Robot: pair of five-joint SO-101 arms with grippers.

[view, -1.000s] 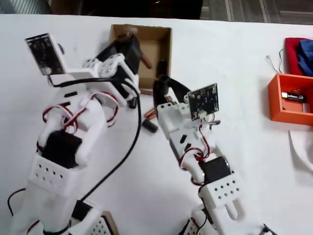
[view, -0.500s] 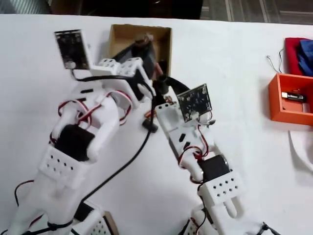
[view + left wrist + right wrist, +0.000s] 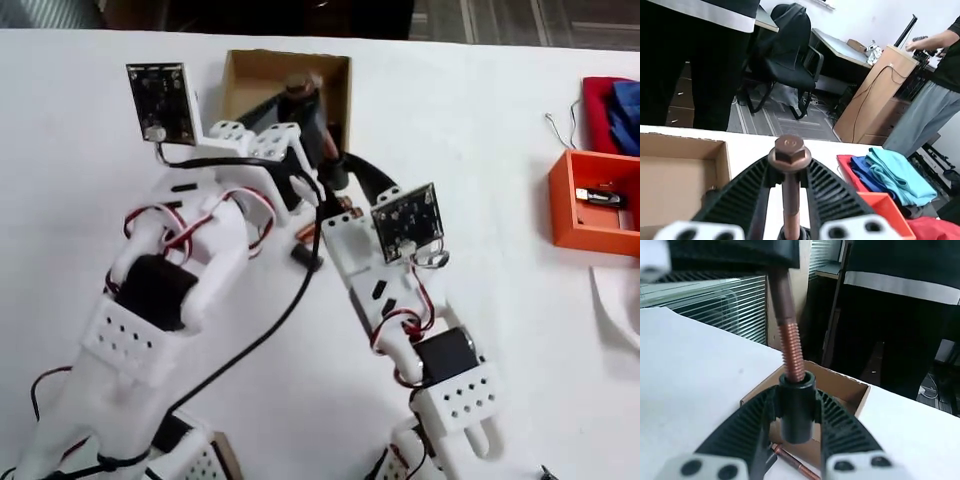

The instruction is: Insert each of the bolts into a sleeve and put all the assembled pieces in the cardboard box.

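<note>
Two tools meet upper centre, beside the cardboard box [image 3: 250, 72]: your left tool [image 3: 789, 164] clamps the bolt [image 3: 790, 200], whose threaded tip sits in the sleeve [image 3: 797, 412] your right tool [image 3: 796, 397] grips, axes nearly aligned.

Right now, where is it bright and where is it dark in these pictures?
High view: the white table is evenly lit, no hard shadows; the room beyond its far edge is dark. Left wrist view: the bolt head shows a small glint. Right wrist view: bright blinds glow behind the bolt, and the sleeve looks dull black.
</note>
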